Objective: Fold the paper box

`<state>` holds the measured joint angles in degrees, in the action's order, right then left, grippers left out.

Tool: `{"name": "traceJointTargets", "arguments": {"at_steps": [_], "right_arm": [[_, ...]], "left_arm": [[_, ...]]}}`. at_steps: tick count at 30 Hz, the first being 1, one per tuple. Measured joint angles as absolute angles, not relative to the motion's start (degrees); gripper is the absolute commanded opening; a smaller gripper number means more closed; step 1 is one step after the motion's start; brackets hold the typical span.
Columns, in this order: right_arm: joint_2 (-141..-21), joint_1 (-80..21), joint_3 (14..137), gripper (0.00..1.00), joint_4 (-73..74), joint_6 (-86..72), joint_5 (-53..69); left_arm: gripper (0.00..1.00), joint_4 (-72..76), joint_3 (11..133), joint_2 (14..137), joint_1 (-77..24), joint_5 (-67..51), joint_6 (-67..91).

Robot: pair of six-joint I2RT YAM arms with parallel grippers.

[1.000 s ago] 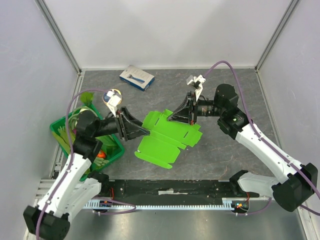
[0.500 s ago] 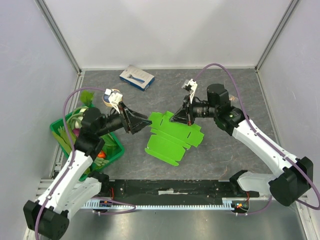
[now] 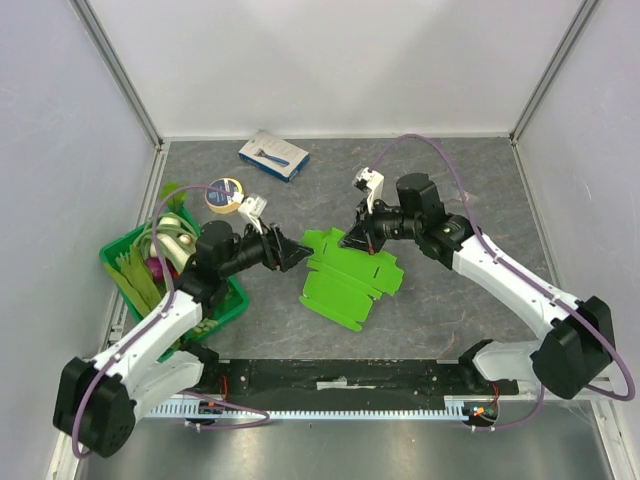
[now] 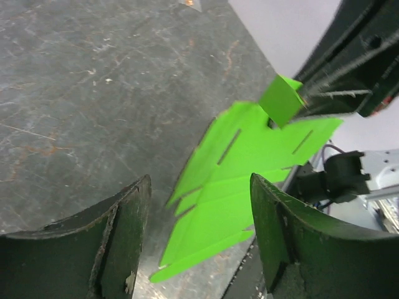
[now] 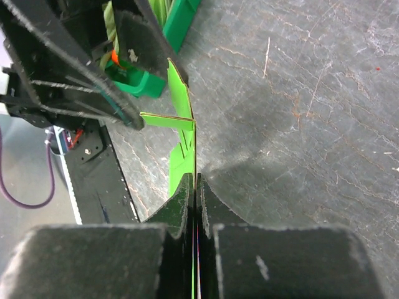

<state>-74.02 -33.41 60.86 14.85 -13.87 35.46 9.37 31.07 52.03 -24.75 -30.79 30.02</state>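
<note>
The paper box (image 3: 350, 275) is found unfolded in the middle of the bench (image 3: 520, 190), between the two arms. Its far edge is pinched in the right end effector (image 3: 352, 238), jaws pressed together on the card. The left end effector (image 3: 295, 252) is held spread just beside the card's left edge, with nothing gripped. Tbh, card this thin, held at one edge only, could be buckled, torn or dragged out of the pinch if shoved sideways instead of being caught cleanly. The pinch is only confirmed in the right wrist view, where the card is seen edge-on in the closed jaws. The slots (image 4: 229, 146) and a raised tab (image 4: 280, 99) are most clearly shown in the left wrist view.
</note>
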Motion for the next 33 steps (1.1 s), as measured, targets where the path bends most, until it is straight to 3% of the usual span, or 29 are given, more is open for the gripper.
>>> {"name": "traceJointTargets", "arguments": {"at_steps": [2,4,8,16,21,33], "right_arm": [[-74.76,-33.56,60.27,0.00,14.90,-12.27,35.40],[-75.57,-33.56,59.42,0.00,14.94,-10.68,34.50],[-77.43,-33.56,57.95,0.00,15.16,-9.02,31.59],[-80.51,-33.54,52.18,0.00,10.35,-10.59,25.74],[-82.08,-33.54,49.69,0.00,6.83,-11.97,22.65],[-83.48,-32.75,46.41,0.00,0.23,-13.54,21.93]], "left_arm": [[0.67,11.92,31.05,55.24,-24.95,-29.21,29.63],[0.56,14.57,30.83,57.93,-24.95,-28.10,29.61],[0.50,15.84,30.11,60.34,-24.99,-25.06,29.67],[0.55,21.37,22.24,62.59,-28.14,-22.39,30.48],[0.49,24.47,22.50,71.31,-31.48,-21.21,30.44],[0.54,28.77,26.33,86.50,-35.22,-18.02,29.65]]}}
